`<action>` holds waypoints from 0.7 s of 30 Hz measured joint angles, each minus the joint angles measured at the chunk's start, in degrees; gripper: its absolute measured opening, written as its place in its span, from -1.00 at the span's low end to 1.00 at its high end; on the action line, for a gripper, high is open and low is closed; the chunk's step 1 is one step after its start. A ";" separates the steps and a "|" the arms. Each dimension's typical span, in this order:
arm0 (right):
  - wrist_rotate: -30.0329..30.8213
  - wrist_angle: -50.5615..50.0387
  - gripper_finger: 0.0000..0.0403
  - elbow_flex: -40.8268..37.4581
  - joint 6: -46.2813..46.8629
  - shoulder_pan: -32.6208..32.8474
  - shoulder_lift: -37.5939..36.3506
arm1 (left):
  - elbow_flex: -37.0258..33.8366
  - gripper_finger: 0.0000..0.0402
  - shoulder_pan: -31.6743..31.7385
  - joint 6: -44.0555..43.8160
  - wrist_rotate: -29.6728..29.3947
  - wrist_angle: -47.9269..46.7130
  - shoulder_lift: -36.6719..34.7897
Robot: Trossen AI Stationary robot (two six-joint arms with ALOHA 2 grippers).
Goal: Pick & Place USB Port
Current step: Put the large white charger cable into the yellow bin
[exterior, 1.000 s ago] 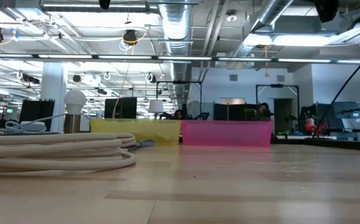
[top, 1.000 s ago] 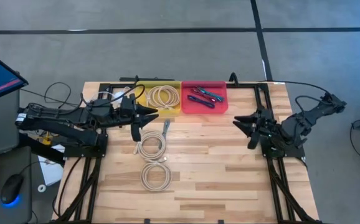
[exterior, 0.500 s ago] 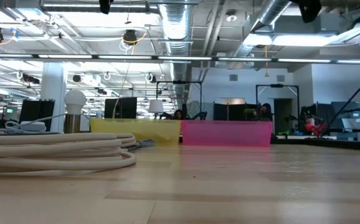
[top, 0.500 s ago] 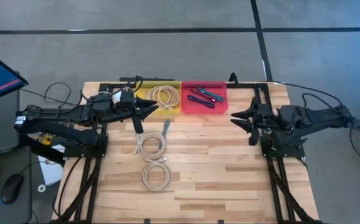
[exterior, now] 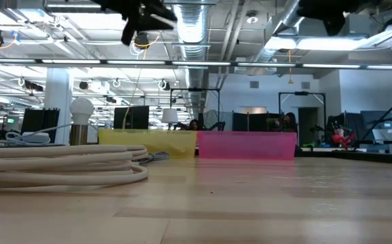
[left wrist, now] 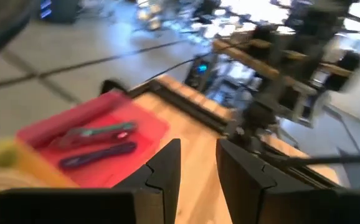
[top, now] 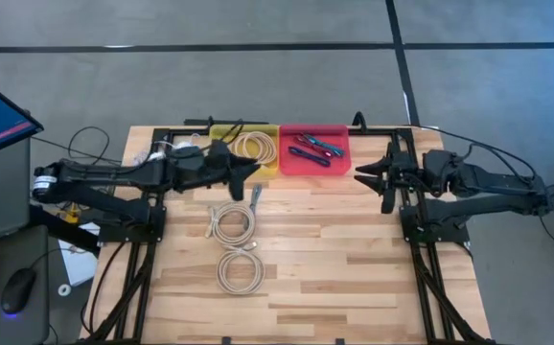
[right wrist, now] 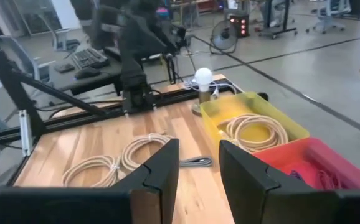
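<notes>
- Two grippers have moved within the last second: the left gripper [top: 248, 170] reached forward to the front edge of the yellow bin [top: 221, 133], and the right gripper [top: 365, 174] stretched toward the red bin [top: 312, 165].
- I judge the pick is only being approached.
- Both hold nothing; fingers stand narrowly apart.
- Loose gray cable piece [top: 255, 197] lies on the table just beside the left gripper, apart from it.
- White cable coils [top: 232, 225] lie nearer the front.

Pale planked wood table [top: 354, 259], translucent plastic yellow bin [top: 221, 134] and pink bin [top: 313, 167], matt cream cables [top: 232, 225]
</notes>
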 joint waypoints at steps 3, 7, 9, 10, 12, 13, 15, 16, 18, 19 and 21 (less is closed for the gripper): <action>-0.01 0.03 -0.47 0.00 0.17 -1.35 -0.02 | 0.00 -0.49 3.21 -7.51 -1.65 -0.26 1.77; 0.04 -0.14 -0.47 0.00 1.84 -2.83 -0.13 | 0.00 -0.49 7.22 -17.54 -1.91 -4.90 2.15; 0.03 -0.57 -0.47 0.00 2.79 -3.29 -0.17 | 0.00 -0.49 8.26 -20.97 -1.74 -8.64 2.15; 0.01 -1.04 -0.47 0.00 2.89 -3.45 -0.17 | 0.00 -0.49 8.66 -22.67 -1.06 -10.07 2.15; 0.02 -1.97 -0.47 0.00 2.91 -3.73 -0.13 | 0.00 -0.49 9.11 -26.13 0.88 -11.89 2.15; 0.08 -2.38 -0.47 0.00 2.95 -3.80 -0.13 | 0.00 -0.50 9.12 -26.88 1.98 -12.43 2.22; 0.15 -3.08 -0.47 0.00 3.04 -3.80 -0.11 | 0.00 -0.52 8.92 -27.20 3.56 -12.60 2.67; 0.13 -3.12 -0.47 0.00 3.04 -3.80 -0.08 | 0.01 -0.54 8.87 -27.19 4.22 -12.91 2.70; 0.13 -3.14 -0.47 0.00 3.04 -3.78 -0.07 | 0.95 -0.59 8.83 -27.17 4.38 -13.03 3.05; 0.13 -3.14 -0.47 0.00 3.04 -3.78 -0.07 | 1.64 -0.63 8.83 -26.90 4.41 -13.62 3.23; 0.13 -3.14 -0.47 0.00 3.04 -3.78 -0.07 | 3.01 -0.71 8.83 -25.62 4.33 -16.68 3.45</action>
